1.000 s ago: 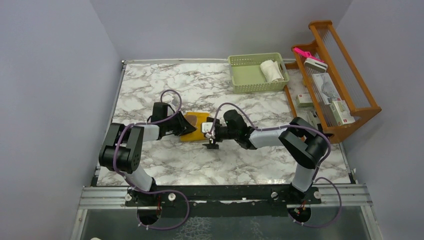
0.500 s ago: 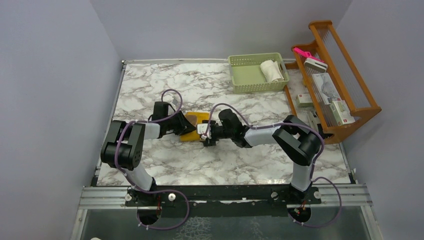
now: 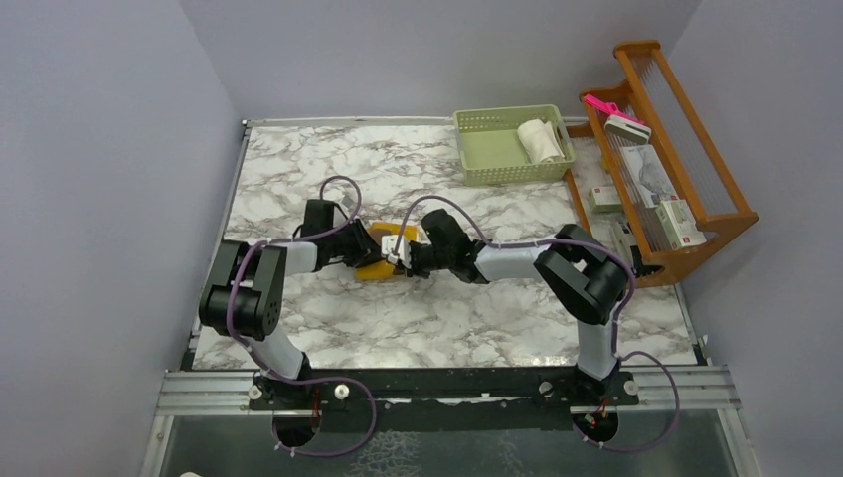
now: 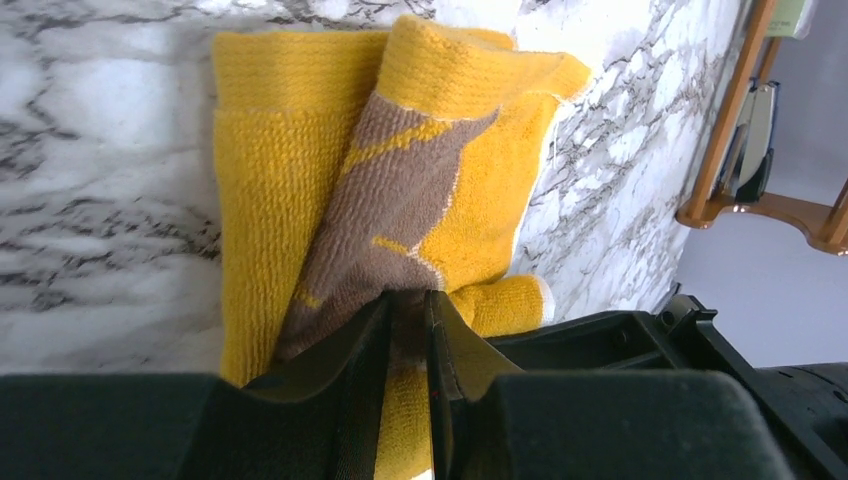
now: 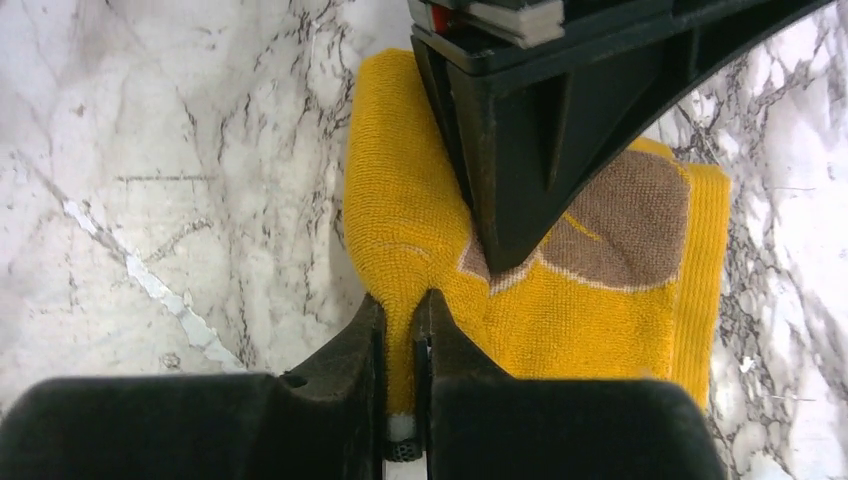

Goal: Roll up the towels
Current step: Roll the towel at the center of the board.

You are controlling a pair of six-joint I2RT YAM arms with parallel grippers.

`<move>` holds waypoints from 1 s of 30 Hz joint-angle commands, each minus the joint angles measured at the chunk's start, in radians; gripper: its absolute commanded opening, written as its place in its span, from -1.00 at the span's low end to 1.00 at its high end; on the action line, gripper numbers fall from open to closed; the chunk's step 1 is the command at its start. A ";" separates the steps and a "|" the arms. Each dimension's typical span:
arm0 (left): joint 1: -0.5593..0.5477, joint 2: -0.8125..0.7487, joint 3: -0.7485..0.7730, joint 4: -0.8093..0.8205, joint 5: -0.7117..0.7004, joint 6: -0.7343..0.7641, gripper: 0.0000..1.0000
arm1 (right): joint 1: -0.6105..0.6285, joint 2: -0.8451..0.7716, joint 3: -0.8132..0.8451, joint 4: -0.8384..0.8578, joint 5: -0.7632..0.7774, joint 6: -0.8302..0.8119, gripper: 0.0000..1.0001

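The mustard-yellow towel (image 3: 383, 250) with a brown bear print lies folded and bunched on the marble table (image 3: 298, 179) between my two arms. My left gripper (image 4: 408, 305) is shut on the towel (image 4: 400, 180), pinching a fold of its brown patch. From the opposite side my right gripper (image 5: 399, 310) is shut on a yellow edge of the same towel (image 5: 560, 300). The left gripper's black fingers (image 5: 520, 130) show across from it in the right wrist view. The cream-white towel (image 3: 540, 140) lies rolled in the pale green basket (image 3: 487, 159) at the back right.
A wooden rack (image 3: 661, 149) with boxes and a pink brush stands along the table's right edge. The green basket sits against the back edge. Grey walls close in the left, back and right sides.
My right gripper has moved left onto the yellow towel and shut on its edge; it stood open a second ago. The left gripper keeps its hold, and the towel has bunched up between them.
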 commanded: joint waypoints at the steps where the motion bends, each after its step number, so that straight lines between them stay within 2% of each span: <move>1: 0.057 -0.120 0.026 -0.145 -0.022 0.047 -0.53 | -0.016 0.032 0.063 -0.170 -0.073 0.168 -0.98; 5: 0.149 -0.264 0.149 -0.311 0.010 0.119 -0.34 | -0.086 0.068 0.154 -0.274 -0.337 0.333 -0.99; 8: 0.177 -0.332 0.210 -0.395 0.052 0.163 -0.24 | -0.137 0.164 0.283 -0.410 -0.530 0.425 -0.98; 11: 0.177 -0.385 0.204 -0.411 0.118 0.167 -0.22 | -0.175 0.271 0.390 -0.495 -0.674 0.523 -0.98; 13: 0.176 -0.418 0.163 -0.389 0.165 0.157 -0.22 | -0.198 0.328 0.421 -0.472 -0.756 0.618 -0.99; 18: 0.146 -0.459 0.038 -0.339 0.163 0.122 -0.22 | -0.229 0.414 0.407 -0.308 -0.796 0.862 -0.99; 24: 0.046 -0.427 -0.122 -0.100 0.118 -0.068 -0.22 | -0.253 0.435 0.291 0.048 -0.777 1.236 -0.99; 27: 0.002 -0.388 -0.140 -0.019 0.104 -0.110 -0.22 | -0.254 0.458 0.291 0.055 -0.732 1.294 -0.99; 30: -0.031 -0.316 -0.142 0.008 0.064 -0.089 -0.22 | -0.254 0.460 0.292 0.045 -0.691 1.294 -0.99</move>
